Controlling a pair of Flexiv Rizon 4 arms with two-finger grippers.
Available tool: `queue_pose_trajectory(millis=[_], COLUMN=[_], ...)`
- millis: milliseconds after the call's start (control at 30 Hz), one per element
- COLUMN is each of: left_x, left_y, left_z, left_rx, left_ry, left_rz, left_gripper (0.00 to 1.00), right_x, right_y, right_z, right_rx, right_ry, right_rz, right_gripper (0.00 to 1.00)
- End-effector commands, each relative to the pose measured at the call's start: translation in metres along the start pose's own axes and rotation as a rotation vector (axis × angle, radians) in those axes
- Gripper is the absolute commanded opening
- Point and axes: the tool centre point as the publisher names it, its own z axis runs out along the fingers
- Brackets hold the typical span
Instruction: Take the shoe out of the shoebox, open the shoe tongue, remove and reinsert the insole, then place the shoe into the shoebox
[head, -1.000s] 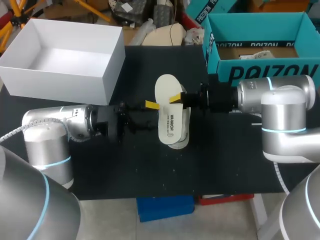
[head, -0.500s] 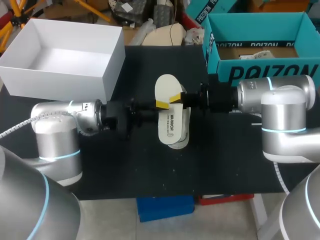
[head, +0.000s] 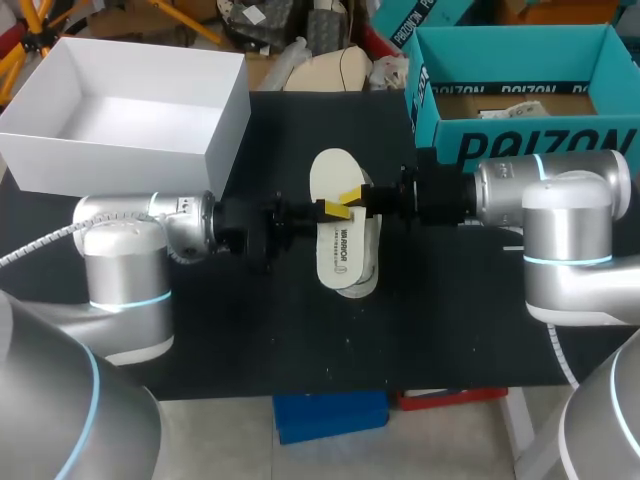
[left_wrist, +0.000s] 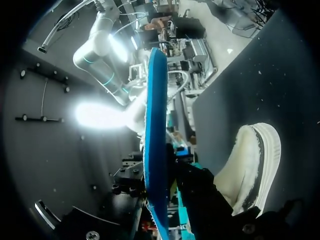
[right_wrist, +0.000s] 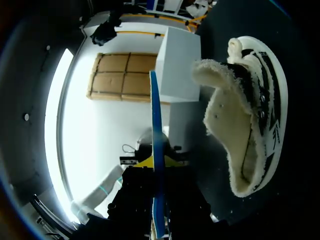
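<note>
Head view: insole (head: 333, 180) over shoe (head: 367, 270); wrist views show fleecy lining (right_wrist: 220, 105).

The flat foam insole (head: 335, 175) is white on top and blue underneath, the fluffy cream-lined shoe (right_wrist: 252, 95) has black and white stripes, the cardboard shoebox (head: 130, 165) is white, and the table (head: 450, 310) is black.

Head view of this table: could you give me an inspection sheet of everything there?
Surface: black table, faintly speckled.
Job's things: open white cardboard shoebox far left; white insole held over white fleece-lined shoe with black stripes.
Clutter: open teal cardboard box, far right.
Grippers: right gripper shut on the insole; left gripper at its opposite edge, grip unclear.
Cables: grey hose by the left arm.
Surroundings: yellow stand, bags and clutter beyond the table; blue crate and red item on the floor in front.
</note>
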Motion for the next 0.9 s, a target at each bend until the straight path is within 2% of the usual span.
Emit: queue_pose_trajectory(millis=[33,100,300,333,367,400,533,900], left_x=[0.000,0.000,0.000,0.000,0.000,0.000,0.002,0.006], left_y=[0.000,0.000,0.000,0.000,0.000,-0.001,-0.003,-0.011], left_z=[0.003,0.003,0.003,0.003,0.003,0.003,0.001,-0.014], left_rx=[0.000,0.000,0.003,0.005,0.007,0.015,0.035,0.080], left_ry=[0.010,0.012,0.024,0.025,0.026,0.030,0.058,0.241], left_rz=[0.003,0.005,0.007,0.005,0.004,0.000,-0.019,-0.025], left_gripper=[0.16,0.00,0.00,0.00,0.00,0.00,0.00,0.00], right_x=[0.000,0.000,0.001,0.001,0.001,0.001,0.002,0.012], right_y=[-0.001,-0.001,0.000,0.000,0.001,0.001,0.002,0.001], right_z=[0.001,0.001,0.001,0.000,-0.001,-0.002,-0.007,-0.032], right_rx=[-0.003,-0.003,-0.008,-0.011,-0.016,-0.022,-0.030,-0.057], right_ry=[-0.002,-0.002,-0.005,-0.006,-0.008,-0.016,-0.042,-0.165], right_rz=[0.000,0.000,0.002,0.001,0.000,-0.002,-0.005,-0.058], right_gripper=[0.00,0.00,0.00,0.03,0.39,1.00,1.00,1.00])
